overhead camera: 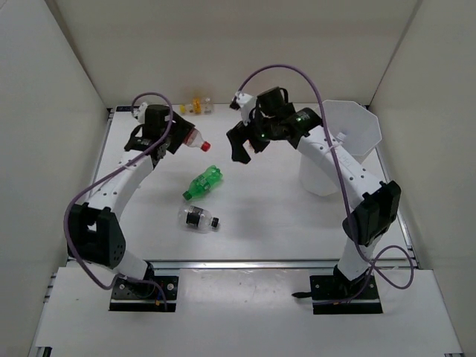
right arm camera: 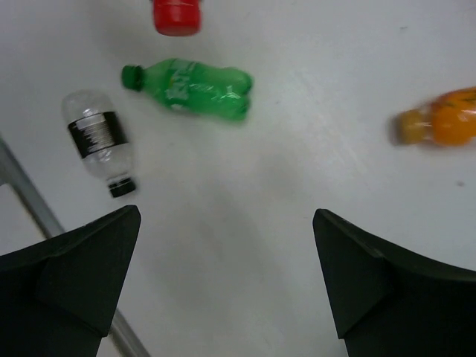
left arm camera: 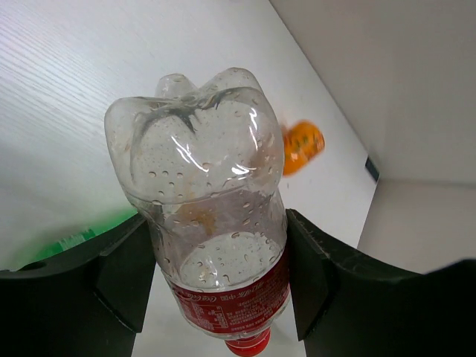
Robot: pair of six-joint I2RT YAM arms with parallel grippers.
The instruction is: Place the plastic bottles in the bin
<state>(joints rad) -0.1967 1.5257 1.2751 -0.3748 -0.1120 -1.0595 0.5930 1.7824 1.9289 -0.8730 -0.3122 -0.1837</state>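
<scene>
Left fingers (left arm camera: pixel 119 275) press on both sides of the clear bottle with red cap (left arm camera: pixel 208 223), one pad on each flank at the label. So the left gripper (overhead camera: pixel 169 140) is clenched on that bottle. Bottle's base points at the wrist camera and the cap points away. From the top view its long axis runs roughly level, with the red cap toward the table middle.

Right fingers (right arm camera: pixel 74 275) stand spread with only bare table between them. The right gripper (overhead camera: pixel 249 145) is released and holds nothing, hovering over the far middle of the table.

The white bin (overhead camera: pixel 368 123) sits at the far right, just beside the right arm. It is well apart from the held bottle, and the right gripper hangs between the two. I judge the left arm has to carry its bottle rightward across the table. The right arm is coming to take the bottle over on that path, and it is the arm nearer the bin.

On the table, the green bottle (overhead camera: pixel 203 183) lies on its side, long axis diagonal. It lies near-left of the right fingers and about between the two grippers. The clear bottle with black label (overhead camera: pixel 198 219) lies flat just nearer the bases. The orange bottle (right arm camera: pixel 446 126) lies off to one side in the right wrist view, blurred. I can't see into the bin.
</scene>
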